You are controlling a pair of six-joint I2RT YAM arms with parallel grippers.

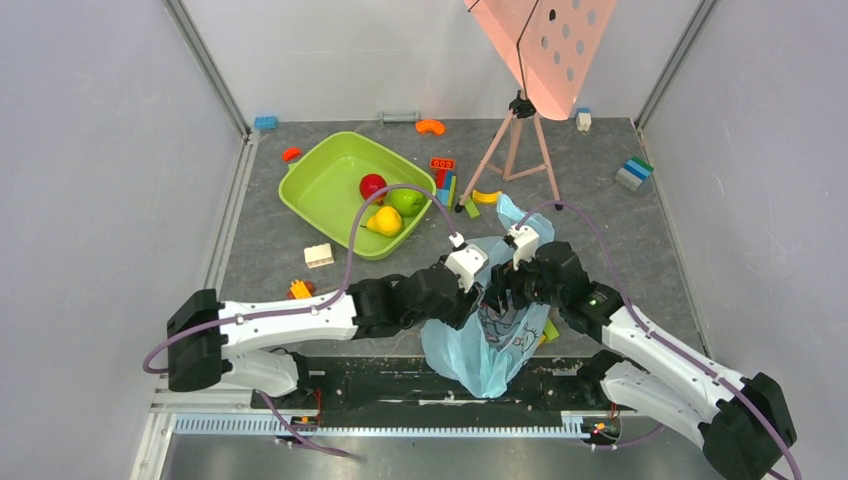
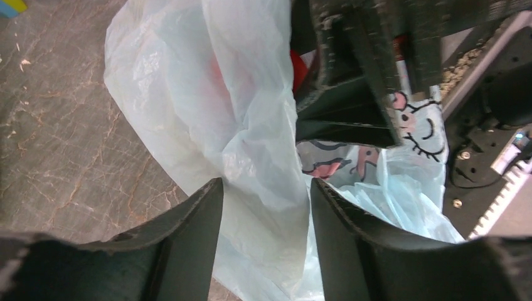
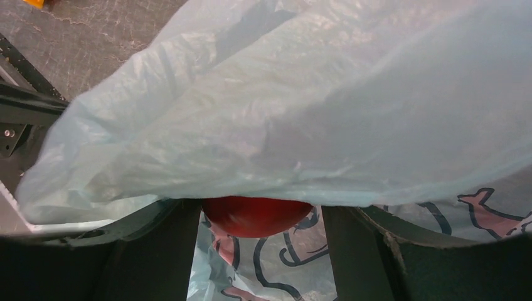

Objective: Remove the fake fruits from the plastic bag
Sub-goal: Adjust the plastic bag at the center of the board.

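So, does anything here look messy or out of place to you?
The plastic bag is crumpled and droops past the near edge of the table onto the black rail. One red fruit is still inside it, three fruits sit in the green tub, and toy blocks lie scattered around.

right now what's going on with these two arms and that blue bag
Both arms are working at the plastic bag. The left gripper stands open around a fold of it. A red fruit, still inside, sits between the right gripper's fingers; whether it is gripped is unclear. A second red fruit, a green apple and a yellow fruit lie in the green tub.
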